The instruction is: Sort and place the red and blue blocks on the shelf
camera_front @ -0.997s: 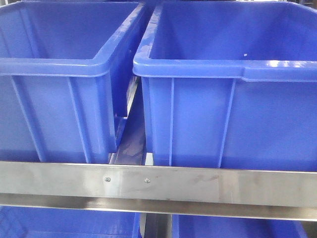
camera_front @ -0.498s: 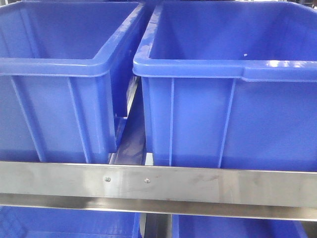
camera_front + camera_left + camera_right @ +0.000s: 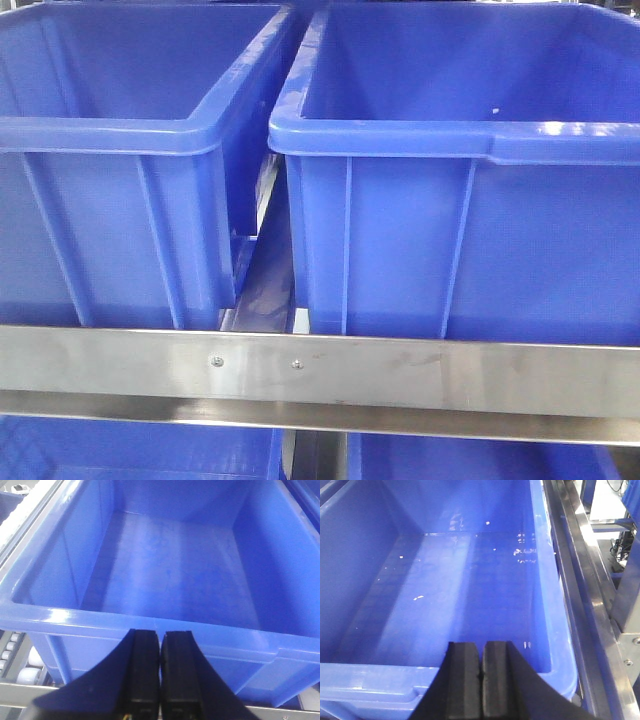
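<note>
The red and blue blocks are out of view in every frame. The shelf shows its stainless front rail (image 3: 320, 372) with two small screws, and white rollers (image 3: 10, 652) at the lower left of the left wrist view. My left gripper (image 3: 160, 634) is shut with nothing between its black fingers, hovering over the near rim of a large blue bin (image 3: 170, 570) with a bare floor. My right gripper (image 3: 481, 644) is also shut and holds nothing, above the near rim of another blue bin (image 3: 445, 595) whose floor carries only small white specks.
Two large blue bins (image 3: 110, 140) (image 3: 470, 150) stand side by side on the upper tier with a narrow gap between them. More blue bins (image 3: 130, 450) sit on the tier below. Steel frame rails (image 3: 585, 595) run along the right bin's side.
</note>
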